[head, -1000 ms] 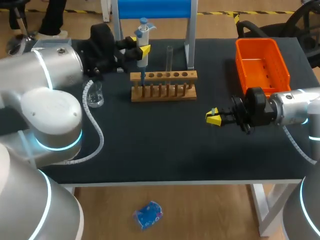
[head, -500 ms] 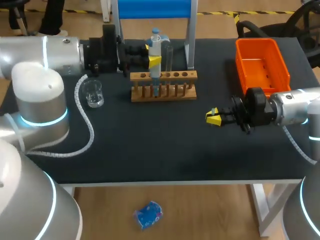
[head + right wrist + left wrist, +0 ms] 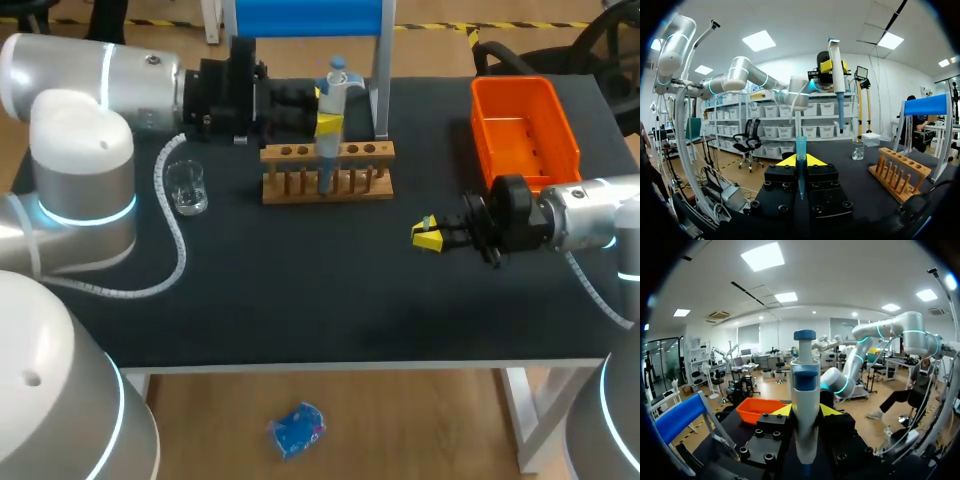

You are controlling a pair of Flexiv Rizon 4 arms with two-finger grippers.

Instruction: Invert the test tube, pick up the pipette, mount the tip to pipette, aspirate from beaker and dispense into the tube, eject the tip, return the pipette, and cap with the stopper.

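The pipette (image 3: 336, 84), white-bodied with a blue plunger cap and blue lower shaft, stands upright over the middle of the wooden rack (image 3: 372, 152), clamped in the left gripper (image 3: 325, 108). Since a second ago it has travelled right from the rack's left end. The right gripper (image 3: 428, 236), unmoved at the near right, pinches one blue tip (image 3: 801, 150). There is one beaker (image 3: 187, 187) and one orange bin (image 3: 525, 130).

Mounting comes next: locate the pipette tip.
Right wrist view: the pipette tip stands upright in the right gripper, over the table, left of the wooden rack in this view.
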